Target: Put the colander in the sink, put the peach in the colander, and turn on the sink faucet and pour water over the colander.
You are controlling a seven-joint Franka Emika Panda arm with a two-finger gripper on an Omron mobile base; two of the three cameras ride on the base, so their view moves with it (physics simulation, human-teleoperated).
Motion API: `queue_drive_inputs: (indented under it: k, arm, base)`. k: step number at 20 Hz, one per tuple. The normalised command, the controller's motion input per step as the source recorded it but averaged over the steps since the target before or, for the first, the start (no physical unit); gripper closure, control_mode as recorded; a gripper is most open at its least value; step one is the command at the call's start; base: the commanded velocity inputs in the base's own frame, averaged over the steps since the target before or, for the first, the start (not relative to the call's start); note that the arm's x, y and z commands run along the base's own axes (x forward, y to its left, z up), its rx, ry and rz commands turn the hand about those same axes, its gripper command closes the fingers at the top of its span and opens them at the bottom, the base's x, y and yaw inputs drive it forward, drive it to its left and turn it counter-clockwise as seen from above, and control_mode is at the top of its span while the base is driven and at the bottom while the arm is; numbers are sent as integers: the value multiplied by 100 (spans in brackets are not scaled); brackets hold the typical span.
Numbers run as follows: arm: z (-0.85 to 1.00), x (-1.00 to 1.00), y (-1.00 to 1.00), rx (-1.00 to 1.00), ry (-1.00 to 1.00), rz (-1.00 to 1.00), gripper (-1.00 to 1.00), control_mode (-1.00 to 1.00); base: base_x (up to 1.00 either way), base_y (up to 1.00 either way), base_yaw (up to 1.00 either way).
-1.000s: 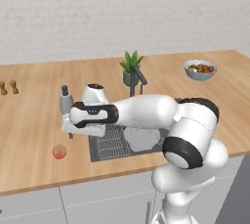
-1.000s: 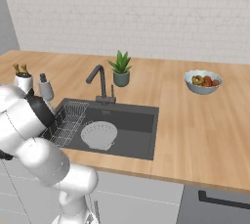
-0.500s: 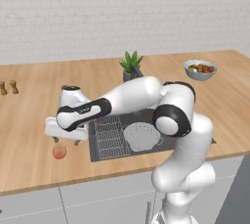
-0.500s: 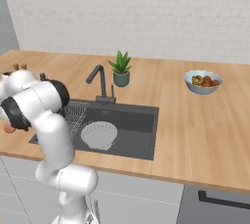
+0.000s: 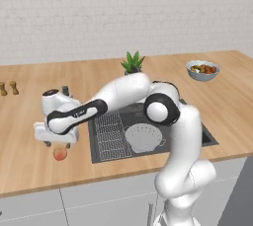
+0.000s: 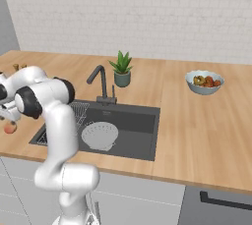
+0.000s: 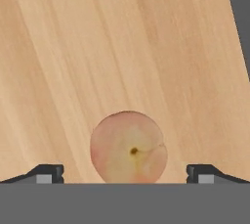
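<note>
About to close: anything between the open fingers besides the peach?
No. In the hand view only the peach sits between them, on bare wooden counter.

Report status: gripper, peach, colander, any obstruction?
Gripper open, poised above peach on counter. Colander in sink, empty. Nothing blocking the peach.

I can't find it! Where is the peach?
The peach lies on the wooden counter left of the sink, right under the open gripper; the hand view shows it between the fingertips.
</note>
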Motion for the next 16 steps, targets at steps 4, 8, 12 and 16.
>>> queue_drive_inputs:
  k: [4, 8, 12, 16]
  arm:
    - [-8, 3, 6, 0, 3, -4, -100, -100]
    - [-15, -2, -2, 0, 5, -2, -100, -100]
    - [-18, -8, -11, 0, 4, 0, -100, -100]
    - [-15, -13, -16, 0, 0, 0, -100, -100]
  base:
    - [0, 0, 0]
    - [0, 0, 0]
    - [0, 0, 0]
    - [0, 0, 0]
